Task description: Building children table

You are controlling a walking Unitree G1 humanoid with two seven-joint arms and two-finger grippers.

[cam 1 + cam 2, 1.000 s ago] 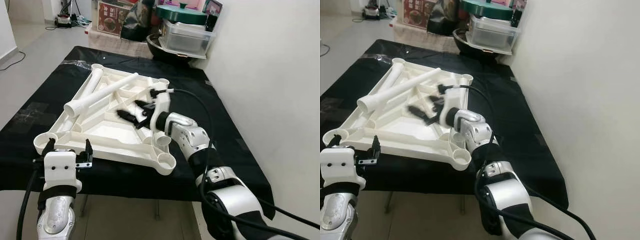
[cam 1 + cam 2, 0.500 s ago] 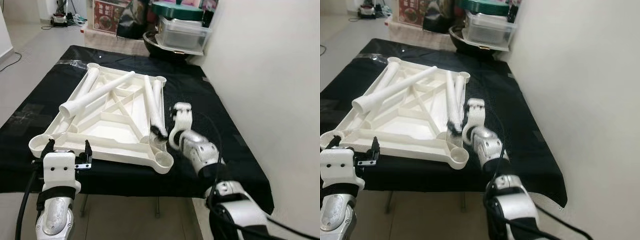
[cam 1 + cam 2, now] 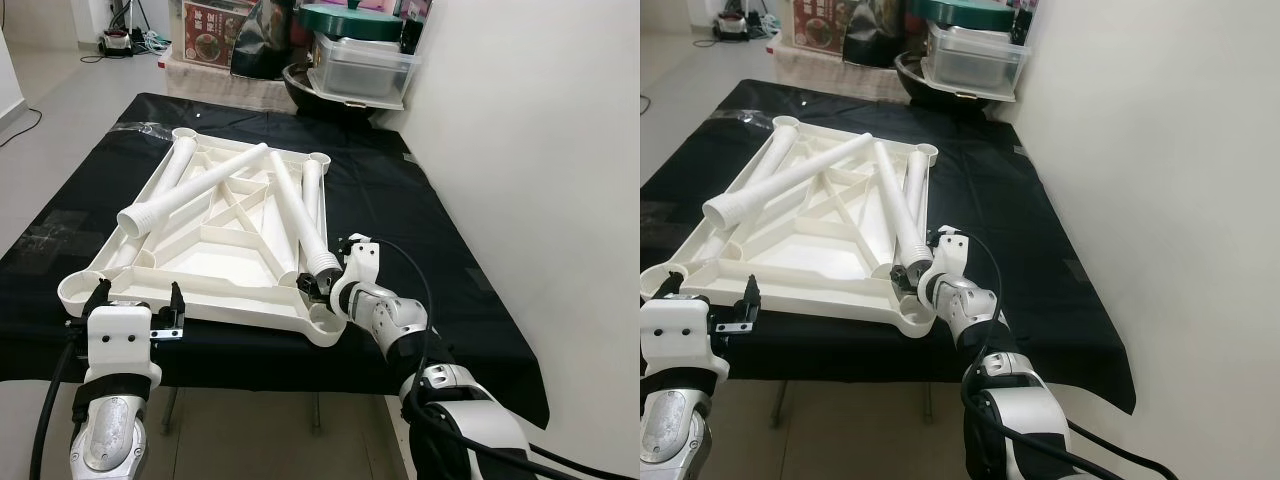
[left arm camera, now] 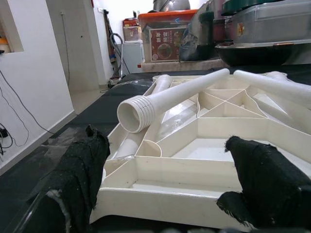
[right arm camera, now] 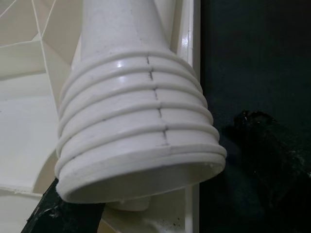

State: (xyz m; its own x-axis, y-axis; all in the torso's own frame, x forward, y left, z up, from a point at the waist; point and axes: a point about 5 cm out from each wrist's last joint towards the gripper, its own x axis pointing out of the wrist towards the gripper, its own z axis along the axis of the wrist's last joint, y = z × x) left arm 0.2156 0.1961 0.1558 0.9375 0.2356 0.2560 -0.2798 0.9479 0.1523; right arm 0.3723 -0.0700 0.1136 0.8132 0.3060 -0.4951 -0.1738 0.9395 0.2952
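My right gripper [image 3: 318, 284] sits at the near right corner of the white plastic tabletop [image 3: 215, 255], which lies upside down on the black cloth [image 3: 440, 230], showing its moulded ribs in triangles and a round socket at each corner. From the head the fingers there are small and mostly hidden behind the ribbed end of a leg [image 3: 297, 215], so from up here I cannot tell how they stand. My right wrist camera is the one that settles it: the threaded end of that leg [image 5: 141, 141] is right up close, smooth glossy white with stepped rings and a seam line running across them, one rough black finger [image 5: 56, 213] below it on one side and the other finger [image 5: 262, 145] on the far side, so I am spread around the leg's end; whether the pads actually touch it I cannot tell. My left gripper [image 3: 133, 305] hovers at the near left edge of the tabletop, and its wrist view shows both fuzzy black fingers [image 4: 82, 174] set wide apart with nothing between them, facing the tabletop's front wall. That view also looks straight into the hollow mouth of the slanting leg [image 4: 170, 97], ringed like the other. A third leg [image 3: 172, 170] lies along the left rim and a fourth [image 3: 313, 190] along the right. At the back stand a clear plastic box [image 3: 360, 72] with a green lid [image 3: 358, 20] on top.
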